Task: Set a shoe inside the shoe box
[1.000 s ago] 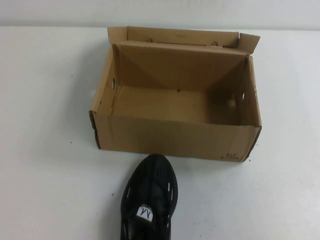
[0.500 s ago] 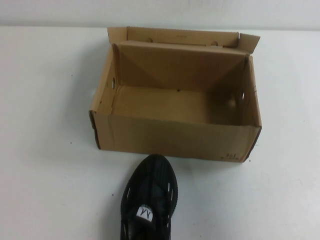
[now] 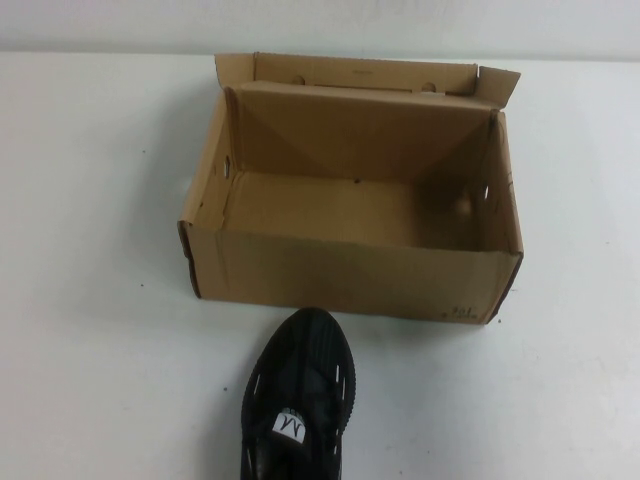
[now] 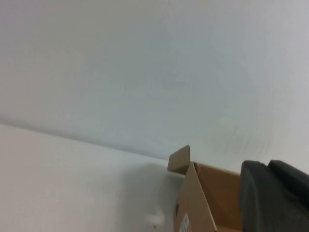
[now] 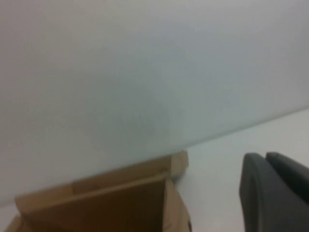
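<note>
The black knit shoe (image 3: 300,395) lies on the white table at the near edge, toe pointing at the box, its white tongue tag facing up. The brown cardboard shoe box (image 3: 350,270) stands open and empty just beyond the toe, a small gap between them. Neither gripper shows in the high view. In the left wrist view my left gripper (image 4: 268,164) is a dark shape with its two fingers together, held off the near side of the box (image 4: 203,203). In the right wrist view my right gripper (image 5: 265,155) looks the same, fingers together, with the box (image 5: 120,203) beside it.
The white table (image 3: 90,300) runs out to both sides of the box and ends at a pale wall (image 3: 320,25) at the back. The box's rear flaps (image 3: 360,72) stand up along its far rim.
</note>
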Controlling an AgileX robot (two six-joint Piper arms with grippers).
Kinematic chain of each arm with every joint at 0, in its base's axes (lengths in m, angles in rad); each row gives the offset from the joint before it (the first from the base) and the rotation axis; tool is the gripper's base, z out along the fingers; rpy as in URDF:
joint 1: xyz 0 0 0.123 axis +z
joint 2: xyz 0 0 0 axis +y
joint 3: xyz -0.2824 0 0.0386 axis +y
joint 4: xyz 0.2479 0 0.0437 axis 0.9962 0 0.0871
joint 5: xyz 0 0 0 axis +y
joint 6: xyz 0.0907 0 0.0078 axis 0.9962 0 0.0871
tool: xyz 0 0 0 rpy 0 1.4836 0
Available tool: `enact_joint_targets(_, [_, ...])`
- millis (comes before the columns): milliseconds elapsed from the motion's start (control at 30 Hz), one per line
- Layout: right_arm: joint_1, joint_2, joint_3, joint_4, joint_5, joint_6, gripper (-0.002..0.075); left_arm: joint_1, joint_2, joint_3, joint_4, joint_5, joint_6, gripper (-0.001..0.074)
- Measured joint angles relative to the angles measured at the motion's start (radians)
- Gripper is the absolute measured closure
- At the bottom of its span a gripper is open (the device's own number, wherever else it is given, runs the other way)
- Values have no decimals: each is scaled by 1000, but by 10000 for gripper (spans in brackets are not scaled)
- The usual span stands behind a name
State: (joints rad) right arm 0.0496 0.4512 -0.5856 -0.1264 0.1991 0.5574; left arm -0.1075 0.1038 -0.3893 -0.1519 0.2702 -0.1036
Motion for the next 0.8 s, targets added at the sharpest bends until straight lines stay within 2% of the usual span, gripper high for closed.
enact_joint_targets(200, [129, 120, -46, 96, 157, -265, 743, 0, 0, 0, -6, 130, 8, 738])
enact_joint_targets(367, [244, 322, -200, 337, 410, -726, 743, 0, 0, 0, 1, 255, 41, 738])
enact_joint_targets(467, [308, 479, -309, 429, 576, -927, 743, 0, 0, 0, 3, 308, 59, 738])
enact_joint_targets(600, [426, 642, -406, 442, 669, -1011, 743, 0, 0, 0, 4, 368, 67, 738])
enact_joint_targets(800, [740, 826, -470, 331, 670, -1024, 740, 0, 0, 0, 5, 433, 86, 738])
